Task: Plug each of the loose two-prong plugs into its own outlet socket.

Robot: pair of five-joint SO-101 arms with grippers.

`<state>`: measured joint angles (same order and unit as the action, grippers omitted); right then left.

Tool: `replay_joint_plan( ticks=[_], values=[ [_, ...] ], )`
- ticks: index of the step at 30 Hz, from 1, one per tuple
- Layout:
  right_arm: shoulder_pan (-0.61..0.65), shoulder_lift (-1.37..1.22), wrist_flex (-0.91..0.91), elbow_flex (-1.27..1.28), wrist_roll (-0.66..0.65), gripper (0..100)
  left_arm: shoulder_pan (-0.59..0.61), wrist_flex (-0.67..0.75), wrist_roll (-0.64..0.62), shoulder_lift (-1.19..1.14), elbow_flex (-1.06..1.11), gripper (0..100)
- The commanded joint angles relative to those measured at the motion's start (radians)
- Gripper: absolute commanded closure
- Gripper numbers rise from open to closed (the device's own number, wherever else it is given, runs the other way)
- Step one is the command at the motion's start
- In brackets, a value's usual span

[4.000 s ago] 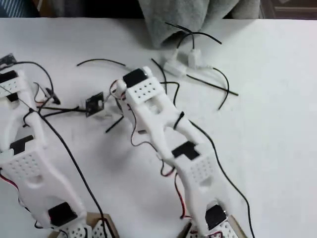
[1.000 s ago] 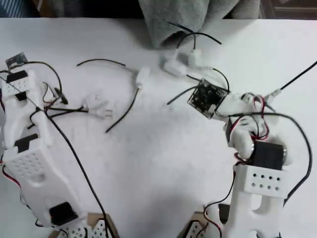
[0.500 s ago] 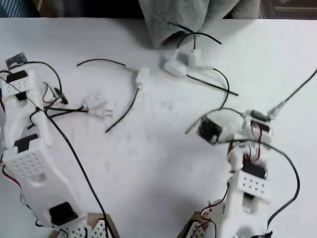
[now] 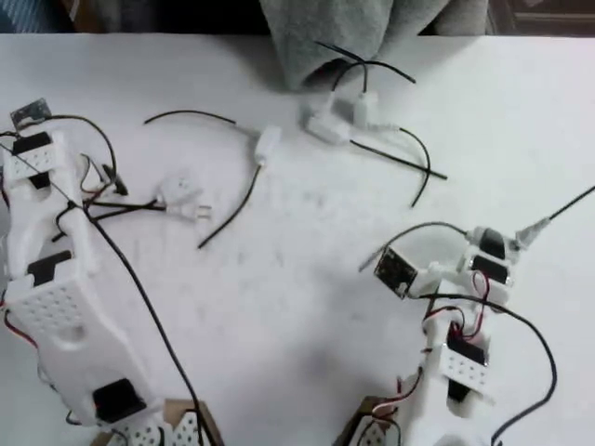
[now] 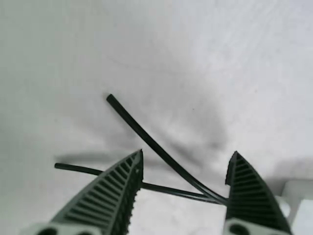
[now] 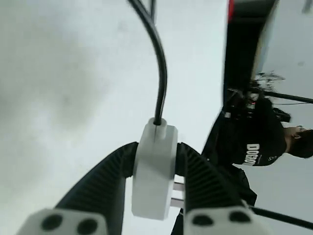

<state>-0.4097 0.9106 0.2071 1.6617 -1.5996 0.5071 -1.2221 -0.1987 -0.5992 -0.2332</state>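
My right gripper [image 6: 155, 148] is shut on a white two-prong plug [image 6: 154, 171], whose black cable [image 6: 159, 73] runs away from the fingers. From above, that gripper [image 4: 509, 236] sits at the front right, with the plug [image 4: 528, 229] pointing right and its cable trailing off the right edge. A loose white plug [image 4: 181, 198] lies left of centre. A white inline socket [image 4: 267, 144] and two more white socket pieces [image 4: 325, 125] lie toward the back. My left gripper [image 5: 187, 155] is open over two thin black cables [image 5: 146, 139], near the loose plug.
A grey cloth [image 4: 353, 28] hangs over the table's back edge, just behind the sockets. Loose black cables [image 4: 414, 167] curl across the back right. The left arm's body [image 4: 56, 297] takes up the front left. A white block corner [image 5: 298, 205] sits beside my left fingers.
The right arm swung from the left middle of the table over to the right, then drew back toward the front edge with the plug in its grip. The left arm stayed put.
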Motion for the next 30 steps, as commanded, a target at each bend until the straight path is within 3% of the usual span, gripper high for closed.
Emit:
replay_joint_plan(
  ticks=[1, 7, 15, 24, 30],
  values=[
    [0.015, -0.021, 0.039, 0.015, -0.011, 98.1, -0.013, 0.011, 0.002, 0.008, -0.015, 73],
    [0.008, -0.117, 0.036, 0.014, -0.014, 96.0, -0.013, 0.011, 0.002, 0.007, -0.015, 73],
    [0.008, -0.2, 0.041, 0.012, -0.014, 66.3, -0.013, 0.011, 0.002, 0.007, -0.015, 73],
    [0.016, -0.197, 0.053, 0.005, -0.015, 65.0, -0.013, 0.012, 0.002, 0.007, -0.015, 73],
    [0.01, -0.197, 0.225, -0.078, -0.006, 65.0, -0.013, 0.025, 0.002, 0.005, -0.015, 73]
  ],
)
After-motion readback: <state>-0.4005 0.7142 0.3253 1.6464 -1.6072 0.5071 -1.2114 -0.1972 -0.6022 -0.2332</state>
